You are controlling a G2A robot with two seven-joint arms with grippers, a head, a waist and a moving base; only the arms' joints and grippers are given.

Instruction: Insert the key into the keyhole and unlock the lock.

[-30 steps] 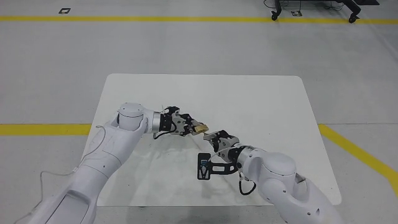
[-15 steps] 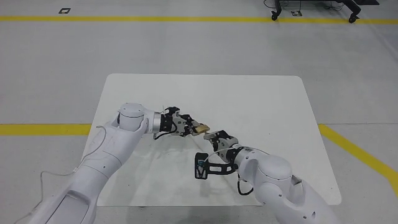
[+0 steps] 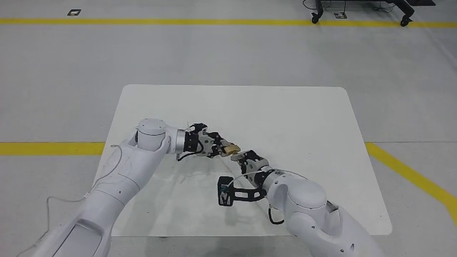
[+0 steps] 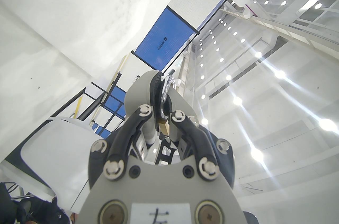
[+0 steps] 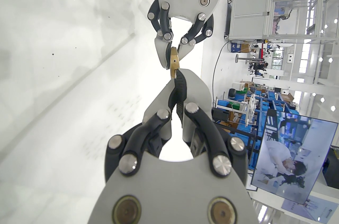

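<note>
- Lock (image 3: 230,146): brass padlock, held over the white table (image 3: 307,114), just below the centre of the top view.
- Left gripper (image 3: 218,145): left of the lock in the top view, clenched on the lock.
- Right gripper (image 3: 243,158): lower right of the lock, fingers pressed together, tips touching the end of the brass body.
</note>
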